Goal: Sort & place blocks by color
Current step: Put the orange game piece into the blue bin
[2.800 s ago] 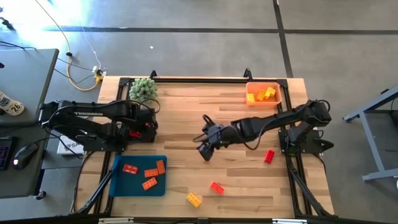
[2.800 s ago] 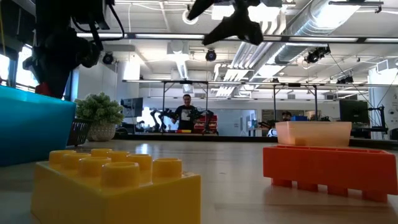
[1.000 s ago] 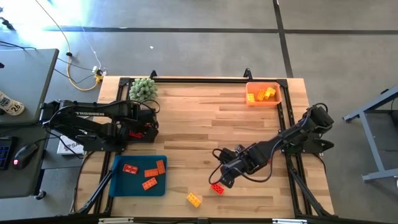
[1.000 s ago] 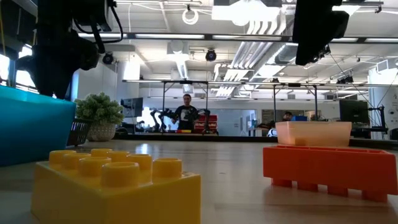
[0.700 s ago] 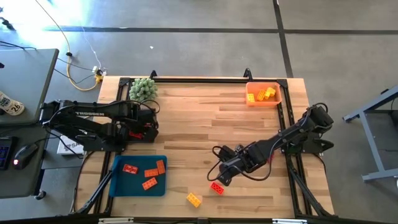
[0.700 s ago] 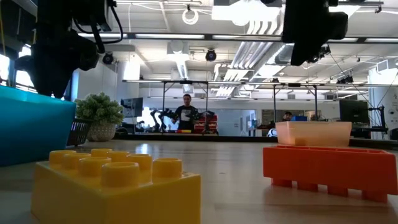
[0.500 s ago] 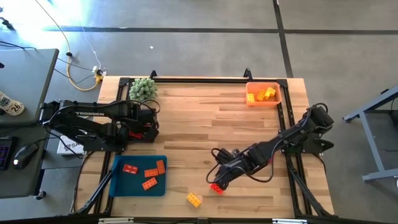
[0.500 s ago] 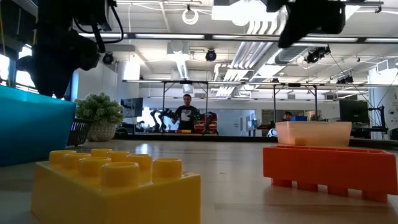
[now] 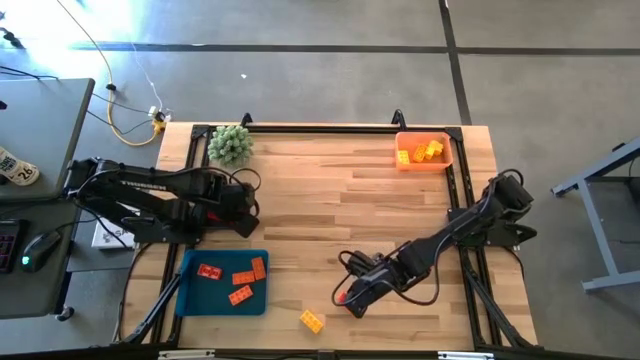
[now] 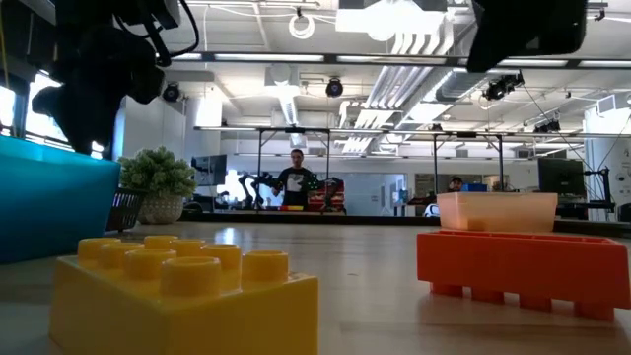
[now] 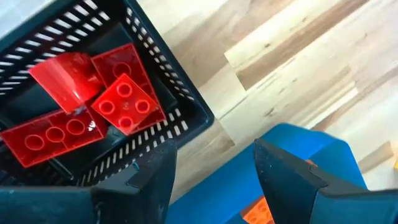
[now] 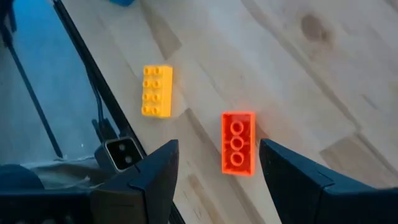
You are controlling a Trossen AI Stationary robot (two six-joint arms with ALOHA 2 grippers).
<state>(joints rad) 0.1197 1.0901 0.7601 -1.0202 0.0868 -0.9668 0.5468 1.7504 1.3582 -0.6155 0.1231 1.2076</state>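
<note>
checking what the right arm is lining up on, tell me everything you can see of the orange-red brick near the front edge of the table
The orange-red brick is a small studded plastic block, oblong, with a row of round tubes showing on top. It lies flat, studs down, on the bare wooden table near the front edge, touching nothing else. A yellow brick lies apart from it, closer to the table edge. The right end effector hangs over it with fingers open, the brick framed between them and not yet gripped.

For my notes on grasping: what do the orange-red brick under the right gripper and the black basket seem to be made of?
The orange-red brick looks like glossy moulded plastic: sharp edges, round studs, even colour. The black basket seems to be rigid plastic lattice, though coated wire cannot be excluded.
</note>
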